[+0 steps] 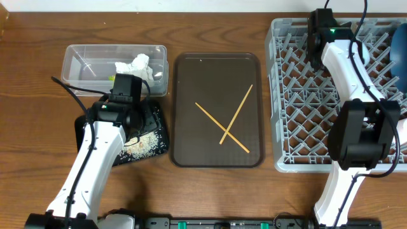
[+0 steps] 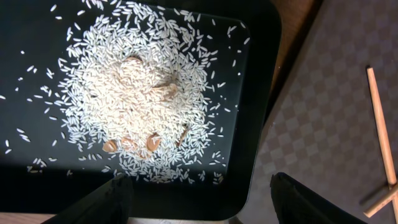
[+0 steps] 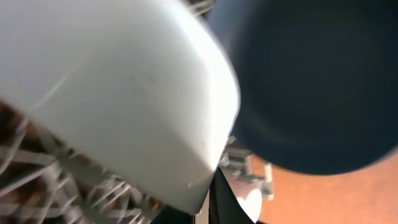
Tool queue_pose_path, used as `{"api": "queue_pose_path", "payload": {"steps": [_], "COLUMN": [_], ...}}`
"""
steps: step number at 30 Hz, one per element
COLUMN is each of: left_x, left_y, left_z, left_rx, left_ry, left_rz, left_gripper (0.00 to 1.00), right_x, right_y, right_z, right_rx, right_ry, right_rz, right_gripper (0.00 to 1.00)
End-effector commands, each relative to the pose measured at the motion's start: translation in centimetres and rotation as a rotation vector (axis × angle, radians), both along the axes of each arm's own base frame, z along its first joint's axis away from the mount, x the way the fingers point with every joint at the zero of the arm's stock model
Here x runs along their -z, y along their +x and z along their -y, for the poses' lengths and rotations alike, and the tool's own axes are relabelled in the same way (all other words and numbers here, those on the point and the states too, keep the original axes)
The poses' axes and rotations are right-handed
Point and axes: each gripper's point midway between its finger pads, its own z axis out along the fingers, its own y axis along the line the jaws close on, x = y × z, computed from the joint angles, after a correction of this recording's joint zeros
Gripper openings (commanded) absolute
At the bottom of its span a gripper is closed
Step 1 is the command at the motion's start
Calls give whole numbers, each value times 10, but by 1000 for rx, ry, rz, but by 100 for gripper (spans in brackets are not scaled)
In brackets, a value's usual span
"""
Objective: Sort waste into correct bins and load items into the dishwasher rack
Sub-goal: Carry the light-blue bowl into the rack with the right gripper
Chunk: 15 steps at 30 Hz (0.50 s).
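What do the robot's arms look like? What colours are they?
The left arm and right arm are smooth white tubes joined by chunky black blocks. Thin black cables loop off them. A tiny green light glows on the right one. The left fingers are black.

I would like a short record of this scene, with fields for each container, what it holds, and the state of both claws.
clear tub: crumpled tissue and a yellow-green strip inside
black tray: heap of rice grains
brown serving tray: two chopsticks, crossed
grey rack: blue dish and pale bowl close over its pegs
left claw: open, above the black tray's edge
right claw: over the rack; shut
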Motion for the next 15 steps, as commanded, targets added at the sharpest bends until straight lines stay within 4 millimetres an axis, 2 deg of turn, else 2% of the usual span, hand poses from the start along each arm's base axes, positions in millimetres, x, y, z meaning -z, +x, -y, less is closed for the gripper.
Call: {"api": "queue_pose_path", "payload": {"steps": [1, 5, 9, 11, 15], "left_x": [-3, -3, -3, -3, -3], "left_y": [2, 2, 2, 2, 2], "left_z": [-3, -3, -3, -3, -3], "left_rx": [-19, -19, -18, -19, -19], "left_ry": [7, 7, 8, 7, 7], "left_rz": [10, 9, 9, 9, 10], "left_gripper": [74, 74, 74, 74, 74], "right_x": [38, 19, -14, -30, -53], "right_y": [-4, -3, -1, -2, -9], "right_z": [-33, -51, -80, -106, -169], "right_rx": [-14, -36, -116, -177, -344], "right_ry": [239, 363, 537, 669, 954], "right_rz": [-15, 56, 151, 190, 198], "right_gripper": [4, 7, 21, 28, 33]}}
